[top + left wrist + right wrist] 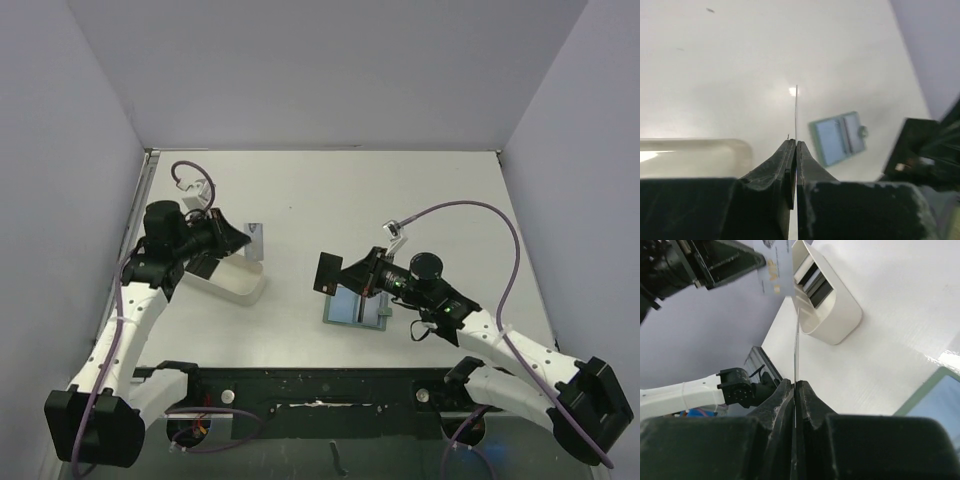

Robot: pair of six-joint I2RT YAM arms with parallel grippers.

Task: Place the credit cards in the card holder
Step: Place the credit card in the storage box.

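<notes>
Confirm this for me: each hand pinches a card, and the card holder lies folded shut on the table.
Wrong on one point: the card holder lies open on the table, light blue inside up, as the left wrist view shows. The left hand does pinch a card, and the right hand a second card.

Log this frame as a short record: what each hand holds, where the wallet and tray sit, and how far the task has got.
left hand: shut on a thin flat card, at the far end of the white oblong plastic tray
right hand: shut on a dark thin flat card, by the wallet's far-left corner
card holder: sage-green folding wallet, lying open on the white table, blue-grey inside up
tray: left of the wallet, dark items inside
progress: neither held card is in a slot yet
</notes>
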